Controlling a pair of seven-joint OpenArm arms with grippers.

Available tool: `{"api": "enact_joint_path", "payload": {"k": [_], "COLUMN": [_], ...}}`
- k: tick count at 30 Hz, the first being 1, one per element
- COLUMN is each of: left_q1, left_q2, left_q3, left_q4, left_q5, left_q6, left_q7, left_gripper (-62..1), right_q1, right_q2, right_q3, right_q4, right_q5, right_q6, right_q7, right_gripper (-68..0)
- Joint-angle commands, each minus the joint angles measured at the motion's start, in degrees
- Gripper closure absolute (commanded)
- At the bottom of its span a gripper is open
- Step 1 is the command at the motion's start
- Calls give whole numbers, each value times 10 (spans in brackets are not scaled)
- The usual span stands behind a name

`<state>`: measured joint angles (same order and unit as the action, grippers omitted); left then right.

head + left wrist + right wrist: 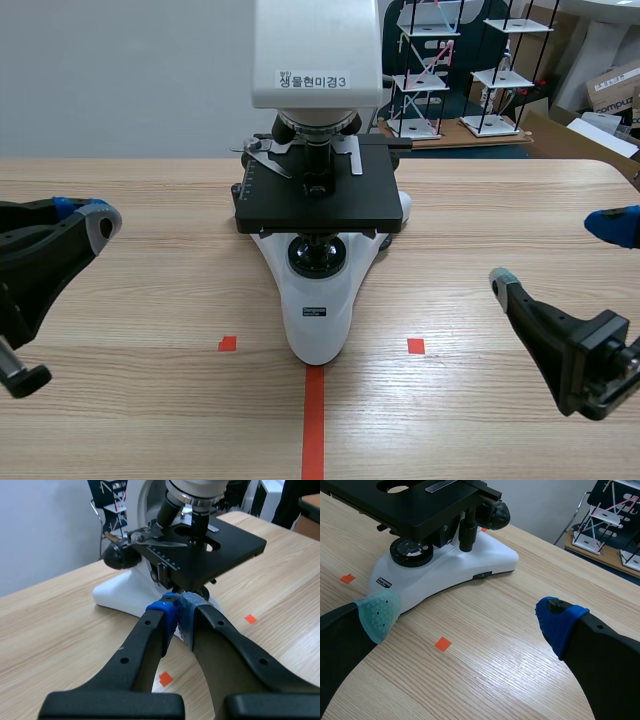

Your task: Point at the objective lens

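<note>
A white microscope with a black stage stands at the table's middle. Its objective lens hangs from the nosepiece over the stage; in the left wrist view the objective lens points down at the stage opening, with a second one angled beside it. My left gripper is shut and empty, low at the left, its pads pressed together well to the left of the stage. My right gripper is open at the right, apart from the base. The right wrist view does not show the objective.
A round light lens sits in the base under the stage. A black focus knob sticks out on the side. Wire racks and cardboard boxes stand behind the table's far right edge.
</note>
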<state>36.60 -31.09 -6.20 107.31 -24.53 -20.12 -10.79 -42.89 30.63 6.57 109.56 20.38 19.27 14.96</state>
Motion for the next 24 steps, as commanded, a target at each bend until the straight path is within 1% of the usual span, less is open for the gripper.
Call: {"api": "enact_joint_path", "payload": {"k": [1, 7, 10, 16, 20, 24], "left_q1": [-21, -92, -130, -193, -228, -251], "left_q2": [6, 6, 8, 9, 18, 21], "left_q3": [18, 71, 97, 143, 164, 188], "left_q4": [-9, -54, -71, -99, -115, -120], "left_q5": [-9, -9, -18, -19, -23, -24], "left_q6": [-1, -2, -2, 3, 5, 5], "left_q7": [-6, 1, 3, 4, 29, 30], "left_gripper": [-14, -14, -14, -14, -14, -14], "right_q1": [0, 0, 0, 0, 0, 0], "right_q2": [3, 3, 3, 3, 3, 3], "right_q3": [5, 5, 5, 5, 5, 5], "right_q4": [6, 6, 6, 6, 6, 6], "right_q5": [6, 6, 6, 6, 6, 6], "right_q6": [0, 0, 0, 0, 0, 0], "right_q7": [8, 8, 8, 8, 8, 8], "right_gripper": [-589, -589, -589, -589, -589, -589]}}
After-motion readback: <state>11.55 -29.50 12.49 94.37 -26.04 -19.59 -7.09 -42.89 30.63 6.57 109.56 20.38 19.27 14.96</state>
